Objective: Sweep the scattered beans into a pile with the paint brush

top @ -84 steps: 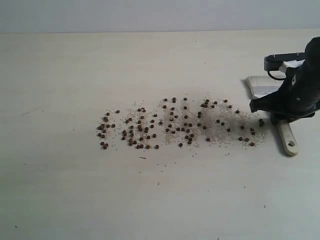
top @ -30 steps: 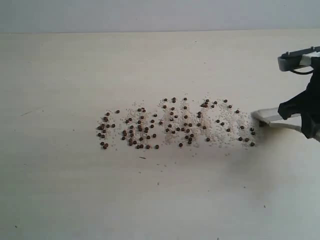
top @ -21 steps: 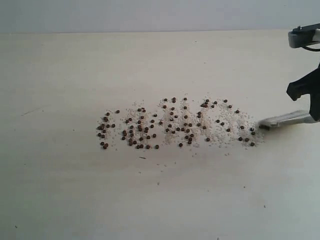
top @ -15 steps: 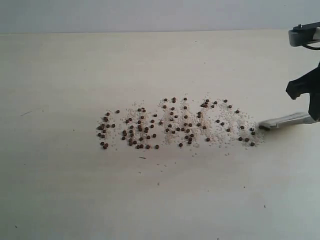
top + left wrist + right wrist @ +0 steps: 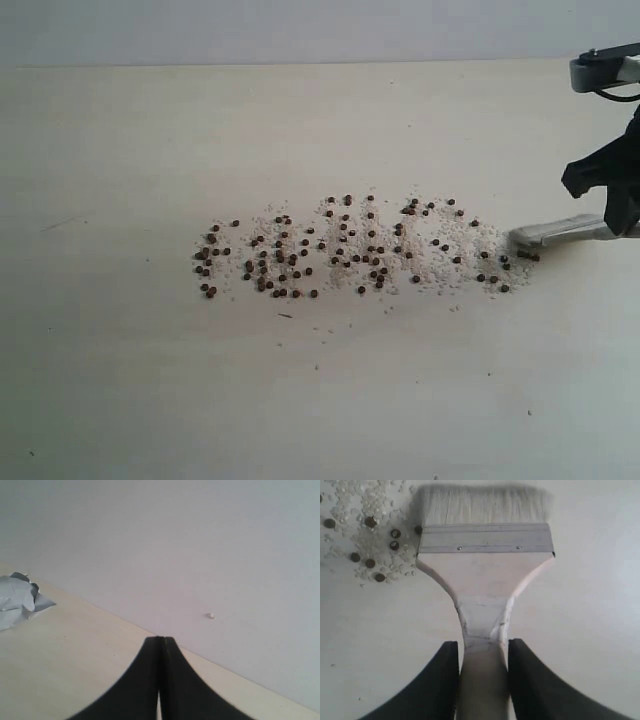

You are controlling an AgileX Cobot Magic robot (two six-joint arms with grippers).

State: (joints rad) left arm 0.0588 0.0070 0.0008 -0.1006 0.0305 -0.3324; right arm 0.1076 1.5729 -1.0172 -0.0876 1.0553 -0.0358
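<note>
Beans (image 5: 355, 258) lie scattered mid-way across the table (image 5: 300, 400); the paint brush (image 5: 485, 565), handle clamped between the right gripper's (image 5: 484, 650) part-open jaws, has its bristles at the scatter's end nearest the table's right edge.

You are looking at a paint brush (image 5: 482, 580) whose handle is showing pale, smooth, matt wood. Its ferrule (image 5: 485, 539) is giving off the dull sheen of brushed silver metal, and the bristles (image 5: 482, 505) are looking soft and whitish. Beside those bristles the beans (image 5: 370, 522) are showing smooth, dark reddish-brown skins among grainy pale crumbs (image 5: 367, 500). The tabletop (image 5: 300, 400) is reading as pale, matt and smooth. The right end effector (image 5: 484, 647) and left end effector (image 5: 160, 642) are appearing matt black and plastic-looking. The crumpled paper (image 5: 17, 600) is looking creased and dull.
</note>
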